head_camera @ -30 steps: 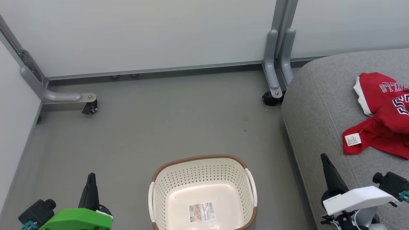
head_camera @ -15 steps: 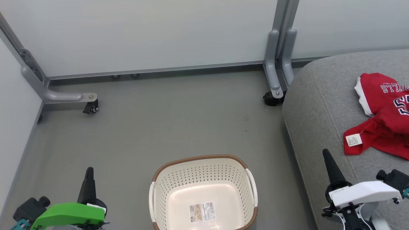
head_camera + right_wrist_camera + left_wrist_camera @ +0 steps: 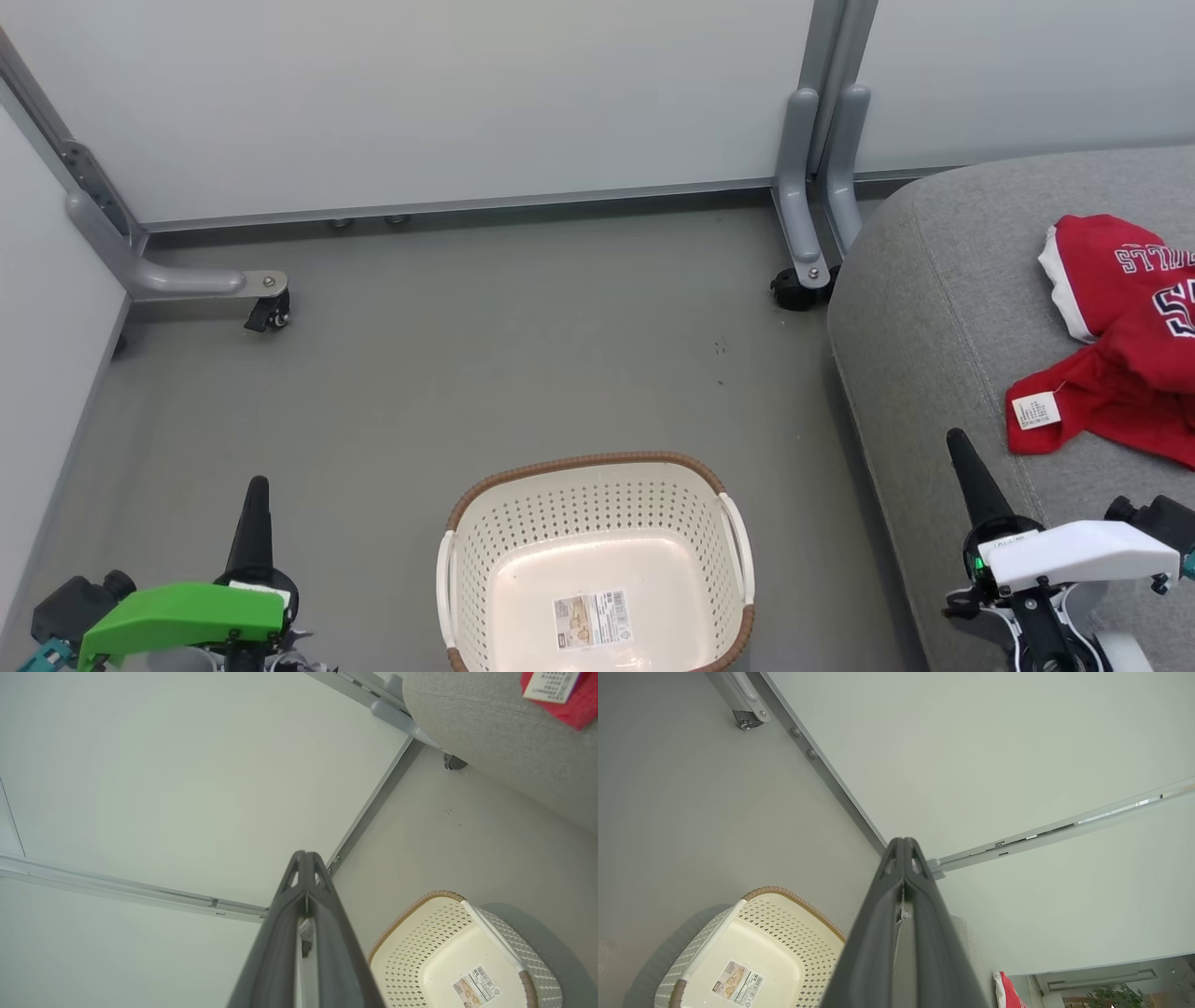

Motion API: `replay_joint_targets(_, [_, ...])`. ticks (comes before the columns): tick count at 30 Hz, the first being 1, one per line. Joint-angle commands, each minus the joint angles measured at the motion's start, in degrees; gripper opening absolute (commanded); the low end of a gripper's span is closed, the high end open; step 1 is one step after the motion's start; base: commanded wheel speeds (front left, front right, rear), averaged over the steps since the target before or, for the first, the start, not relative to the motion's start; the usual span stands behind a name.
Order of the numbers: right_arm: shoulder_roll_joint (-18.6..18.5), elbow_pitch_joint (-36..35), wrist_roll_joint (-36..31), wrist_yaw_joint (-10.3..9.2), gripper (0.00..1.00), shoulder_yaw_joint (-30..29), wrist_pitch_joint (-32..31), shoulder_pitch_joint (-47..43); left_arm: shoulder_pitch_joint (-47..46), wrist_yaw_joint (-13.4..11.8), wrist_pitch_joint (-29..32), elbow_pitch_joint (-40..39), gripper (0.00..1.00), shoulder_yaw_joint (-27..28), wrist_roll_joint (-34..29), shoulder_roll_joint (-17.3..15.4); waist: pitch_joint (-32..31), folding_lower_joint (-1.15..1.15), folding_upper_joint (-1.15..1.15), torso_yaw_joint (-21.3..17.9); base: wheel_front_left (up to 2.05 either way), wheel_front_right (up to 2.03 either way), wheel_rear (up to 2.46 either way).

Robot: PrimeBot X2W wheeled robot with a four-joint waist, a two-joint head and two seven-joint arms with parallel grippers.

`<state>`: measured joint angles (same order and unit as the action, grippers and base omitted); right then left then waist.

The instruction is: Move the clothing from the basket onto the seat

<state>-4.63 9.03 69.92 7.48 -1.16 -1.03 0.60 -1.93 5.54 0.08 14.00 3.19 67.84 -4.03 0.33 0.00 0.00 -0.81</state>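
Low at the left corner of the head view, the left claw [image 3: 256, 495] points up the frame from under a green housing, over the grey floor [image 3: 467, 373]. Its two dark fingers are pressed together along their length and grip nothing, as its own wrist view confirms [image 3: 903, 848]. At the lower right, the right claw [image 3: 962, 457] rises from a white housing over the left part of the seat [image 3: 934, 308]. It leans slightly left, its fingers likewise pressed tight with nothing between them [image 3: 306, 857].

One basket [image 3: 583, 462] stands on the floor between the two claws, with two white handles. Inside it is only one paper label [image 3: 590, 619], which bears a barcode and a small picture; the print is too small to read.

The clothing [image 3: 1120, 317] lies crumpled on the seat at the right edge of the frame, apart from the right claw. How many garments make up the red heap cannot be told. White lettering and a dark numeral on it lie upside down and are cut by the frame edge, so they cannot be read. One white care tag [image 3: 1033, 410] hangs at its near corner, its print illegible.
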Motion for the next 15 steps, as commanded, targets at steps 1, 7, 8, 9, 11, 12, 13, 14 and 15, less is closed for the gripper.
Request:
replay_joint_targets(1, [-0.39,-0.07,1.47,0.02,0.00,-0.26,-0.35,1.44,-1.59,0.38,0.42,-0.34,0.00,0.37,1.42,0.11,0.00,0.00,0.00,0.02,0.00,0.00,0.00])
replay_joint_targets(7, [-0.37,0.65,4.76,0.02,0.00,-0.64,-0.79,2.00,-2.02,0.60,1.27,-0.28,0.00,0.83,4.70,0.27,-0.02,0.00,0.00,0.11,0.00,0.00,0.00])
replay_joint_targets(8, [-0.37,0.73,5.22,0.02,0.00,-0.69,-0.87,2.12,-2.07,0.63,1.41,-0.29,0.00,0.90,5.20,0.29,-0.02,0.00,0.00,0.13,0.00,0.00,0.00])
replay_joint_targets(9, [-0.36,0.86,5.78,0.02,0.00,-0.75,-0.89,2.27,-2.14,0.65,1.55,-0.28,0.00,0.98,5.73,0.32,-0.03,0.00,0.00,0.14,0.00,0.00,0.00])
replay_joint_targets(11, [-0.35,1.06,6.79,0.02,0.00,-0.86,-1.00,2.48,-2.26,0.76,1.81,-0.25,0.00,1.12,6.78,0.36,-0.03,0.00,0.00,0.17,0.00,0.00,0.00])
replay_joint_targets(12, [-0.35,1.16,7.23,0.02,0.00,-0.91,-1.08,2.54,-2.32,0.78,1.95,-0.25,0.00,1.19,7.13,0.37,-0.03,0.00,0.00,0.19,0.00,0.00,0.00])
replay_joint_targets(13, [-0.34,1.28,7.76,0.02,0.00,-0.97,-1.19,2.59,-2.42,0.84,2.10,-0.24,0.00,1.27,7.65,0.38,-0.04,0.00,0.00,0.20,0.00,0.00,0.00])
replay_joint_targets(14, [-0.34,1.39,8.20,0.02,0.00,-1.02,-1.26,2.64,-2.50,0.89,2.26,-0.22,0.00,1.33,8.13,0.39,-0.04,0.00,0.00,0.21,0.00,0.00,0.00])
replay_joint_targets(15, [-0.33,1.50,8.73,0.02,0.00,-1.08,-1.37,2.71,-2.60,0.94,2.36,-0.22,0.00,1.40,8.71,0.40,-0.04,0.00,0.00,0.23,0.00,0.00,0.00])
